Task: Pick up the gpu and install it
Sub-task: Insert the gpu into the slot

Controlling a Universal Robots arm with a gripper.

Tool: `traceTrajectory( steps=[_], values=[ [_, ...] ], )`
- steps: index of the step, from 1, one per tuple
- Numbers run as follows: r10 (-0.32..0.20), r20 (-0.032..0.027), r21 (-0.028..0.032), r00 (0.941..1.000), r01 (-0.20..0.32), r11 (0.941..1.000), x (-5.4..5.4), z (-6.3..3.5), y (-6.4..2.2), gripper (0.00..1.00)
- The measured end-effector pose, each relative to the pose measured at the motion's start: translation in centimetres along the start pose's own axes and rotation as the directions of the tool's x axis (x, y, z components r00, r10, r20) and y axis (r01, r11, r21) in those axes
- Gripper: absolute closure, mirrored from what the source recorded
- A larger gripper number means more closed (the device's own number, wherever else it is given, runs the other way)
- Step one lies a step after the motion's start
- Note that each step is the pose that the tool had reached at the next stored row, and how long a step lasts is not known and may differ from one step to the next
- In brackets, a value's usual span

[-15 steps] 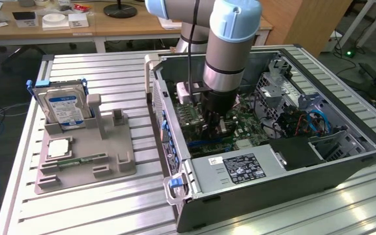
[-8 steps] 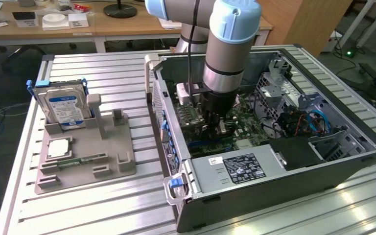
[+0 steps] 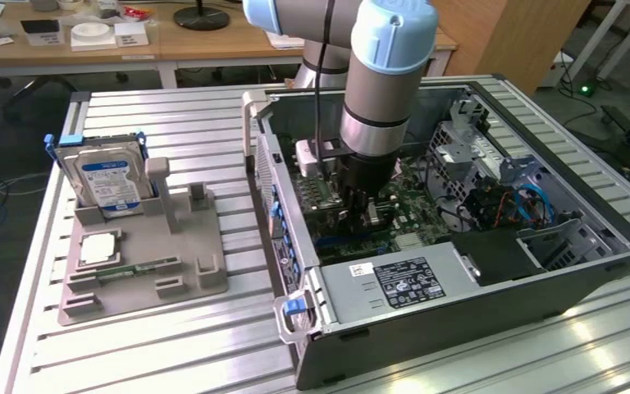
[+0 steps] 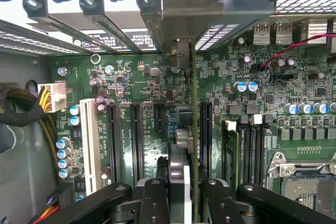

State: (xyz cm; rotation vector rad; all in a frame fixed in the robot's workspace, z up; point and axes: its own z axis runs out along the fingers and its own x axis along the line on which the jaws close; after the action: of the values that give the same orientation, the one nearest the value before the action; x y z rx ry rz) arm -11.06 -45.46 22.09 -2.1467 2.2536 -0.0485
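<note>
Gripper (image 4: 181, 190) pinches the gpu (image 4: 193, 129) edge-on, fingers (image 4: 154, 200) clamped either side of the card. Card stands upright inside the open computer case (image 3: 577, 271), just above the motherboard (image 4: 142, 77), lined up with a black expansion slot (image 4: 206, 135). Arm (image 3: 386, 90) reaches down into the case. Outside, a hard drive (image 3: 107, 176) stands in the grey holder (image 3: 145, 271) on the table (image 3: 184, 345).
</note>
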Motion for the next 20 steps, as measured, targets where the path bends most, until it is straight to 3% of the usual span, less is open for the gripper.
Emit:
traceTrajectory(
  steps=[20],
  values=[
    [0.0, 0.0, 0.0001, 1.0, 0.0, 1.0, 0.01, 0.05, 0.28, 0.72]
  ],
)
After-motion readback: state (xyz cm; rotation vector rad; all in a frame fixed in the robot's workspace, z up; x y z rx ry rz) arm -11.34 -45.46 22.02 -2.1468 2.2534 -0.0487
